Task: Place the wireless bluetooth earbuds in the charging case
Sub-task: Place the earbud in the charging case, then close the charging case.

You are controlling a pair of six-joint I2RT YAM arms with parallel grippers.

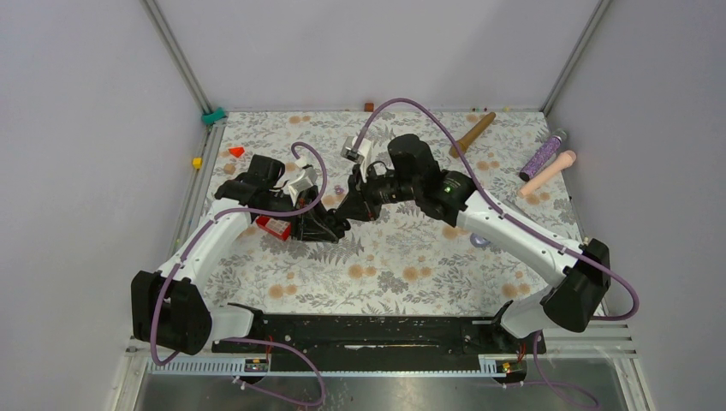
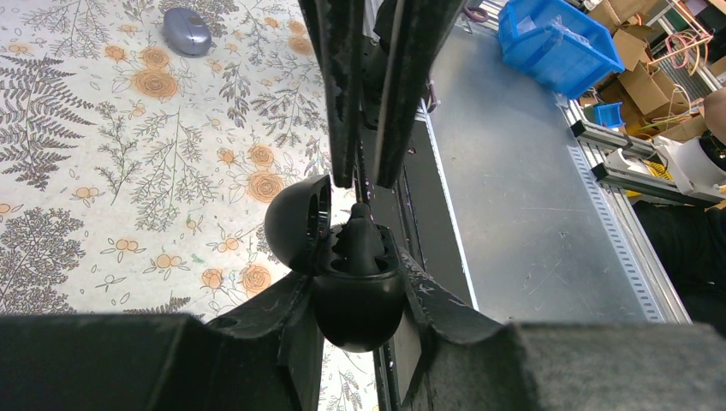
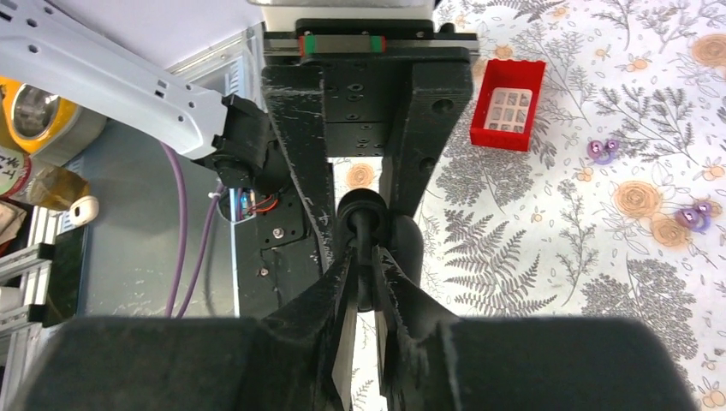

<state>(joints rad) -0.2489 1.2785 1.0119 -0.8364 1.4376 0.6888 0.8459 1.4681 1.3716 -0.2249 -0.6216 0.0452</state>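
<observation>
1. Black mounting rail (image 1: 368,330), closest to the top camera, runs along the near edge and carries both arm bases.
2. Far left on the floral cloth (image 1: 385,274) lie a yellow cube (image 1: 197,162) and an orange wedge (image 1: 236,151).
3. A red tray (image 1: 274,227) sits just left of the left gripper (image 1: 332,224).
4. The left gripper is clamped on the black charging case (image 2: 358,317), held above the cloth with its lid (image 2: 295,223) swung open.
5. A black earbud (image 2: 363,238) stands upright in the case's opening.
6. The right gripper (image 3: 366,265) meets the case from the other side, its jaws nearly together at the earbud's top. Whether they pinch it I cannot tell.
7. Two pale purple earbuds (image 3: 604,151) (image 3: 698,216) lie apart on the cloth.
8. A lilac-grey oval shell (image 1: 479,241) lies beside the right forearm.
9. Far right lie a wooden stick (image 1: 473,133), a glittery purple cylinder (image 1: 544,154) and a pink handle (image 1: 548,173).
</observation>
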